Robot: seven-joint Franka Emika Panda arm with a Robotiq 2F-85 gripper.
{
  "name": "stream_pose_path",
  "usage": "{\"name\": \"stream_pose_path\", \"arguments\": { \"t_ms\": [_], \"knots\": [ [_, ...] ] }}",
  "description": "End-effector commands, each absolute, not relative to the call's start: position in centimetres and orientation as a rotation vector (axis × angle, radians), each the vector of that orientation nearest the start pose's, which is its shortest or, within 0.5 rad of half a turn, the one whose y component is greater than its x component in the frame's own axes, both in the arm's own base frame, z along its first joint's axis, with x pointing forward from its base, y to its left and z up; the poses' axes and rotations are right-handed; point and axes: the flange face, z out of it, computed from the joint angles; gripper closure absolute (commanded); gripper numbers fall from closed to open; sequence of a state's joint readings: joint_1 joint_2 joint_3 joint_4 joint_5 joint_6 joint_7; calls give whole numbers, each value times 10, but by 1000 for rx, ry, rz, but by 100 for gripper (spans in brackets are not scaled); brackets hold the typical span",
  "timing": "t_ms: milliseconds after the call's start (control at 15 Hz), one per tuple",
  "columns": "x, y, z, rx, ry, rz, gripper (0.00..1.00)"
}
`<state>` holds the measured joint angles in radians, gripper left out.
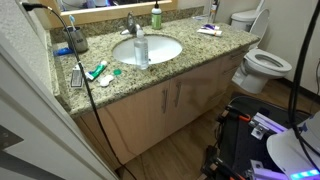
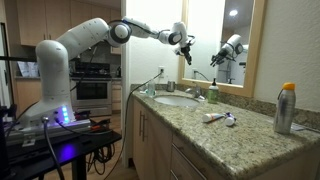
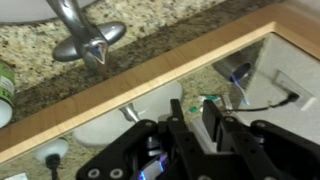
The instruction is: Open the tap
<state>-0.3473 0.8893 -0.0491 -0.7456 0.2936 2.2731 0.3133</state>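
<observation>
**Gripper hangs high before the mirror, tap untouched below**

The small dull silver-grey metal tap [image 1: 131, 24] stands on the speckled granite countertop [image 1: 205, 48], at the back rim of the round white basin [image 1: 160, 50] and just in front of the wood-framed wall mirror [image 2: 232, 40]. In the wrist view the tap [image 3: 88, 40] sits near the top edge on the granite. The mirror's wooden frame crosses the picture diagonally beneath it.

The white robot arm [image 2: 85, 35] reaches out from its base towards the mirror. Its black gripper [image 2: 187, 47] hangs in the air above the basin, well apart from the tap. In the wrist view the gripper [image 3: 194, 108] comes in from the bottom edge. Its two dark fingers [image 3: 177, 120] stand apart with a narrow gap between them, and nothing is held there.

A clear plastic pump bottle [image 1: 141, 48] stands at the front rim of the basin. A green bottle [image 1: 156, 15] stands near the tap, by the mirror. A white toilet [image 1: 265, 65] sits beyond the end of the counter.
</observation>
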Motion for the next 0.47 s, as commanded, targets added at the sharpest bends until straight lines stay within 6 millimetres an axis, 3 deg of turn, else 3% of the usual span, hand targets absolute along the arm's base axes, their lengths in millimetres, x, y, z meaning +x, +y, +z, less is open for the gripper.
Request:
{"name": "stream_pose_path", "arguments": {
  "t_ms": [0, 67, 133, 267, 400],
  "knots": [
    [744, -272, 562, -2472, 1003, -904, 44],
    [737, -266, 579, -2467, 994, -885, 38],
    [753, -271, 563, -2477, 1023, -958, 57],
    [743, -264, 587, -2470, 1006, -942, 42],
    [742, -264, 586, -2471, 1008, -931, 37]
  ]
}}
